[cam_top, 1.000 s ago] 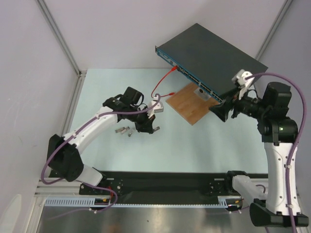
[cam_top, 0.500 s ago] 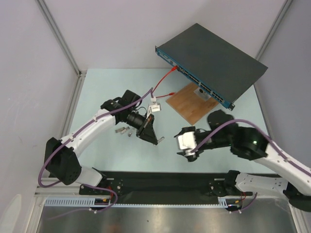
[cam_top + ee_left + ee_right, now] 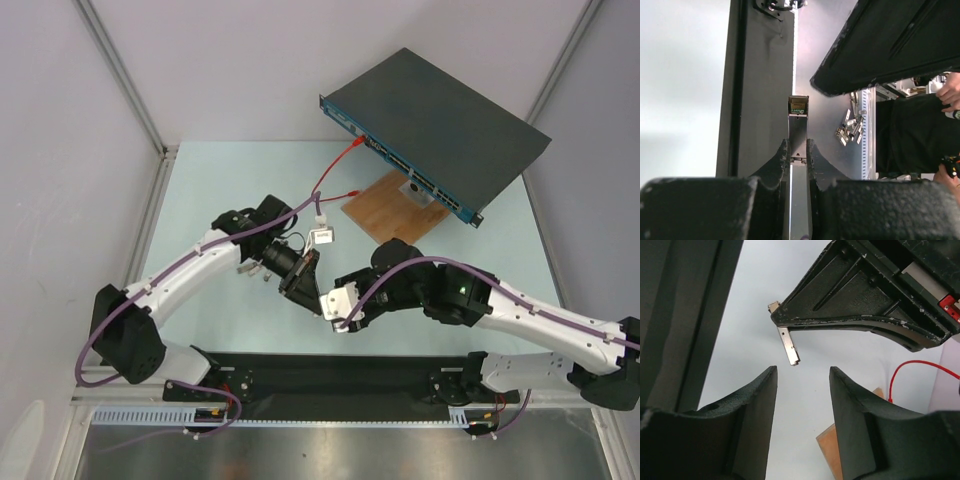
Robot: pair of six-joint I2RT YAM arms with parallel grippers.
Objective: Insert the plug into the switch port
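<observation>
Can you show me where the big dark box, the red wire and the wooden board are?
switch (image 3: 440, 110), the big dark box, top view, its flat lid.
red wire (image 3: 339, 162), top view, middle of its run.
wooden board (image 3: 385, 205), top view, bare middle.

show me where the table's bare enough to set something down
Bare: the far left corner of the table, out to the red cable; also the right side between the wooden board and the right arm. Crowded: the centre, where left tool and right tool meet.

We see a dark grey switch (image 3: 440, 110) fronted blue, silver plug (image 3: 799, 125), red cable (image 3: 340, 162), brown board (image 3: 385, 210), pale green desk (image 3: 220, 170).
</observation>
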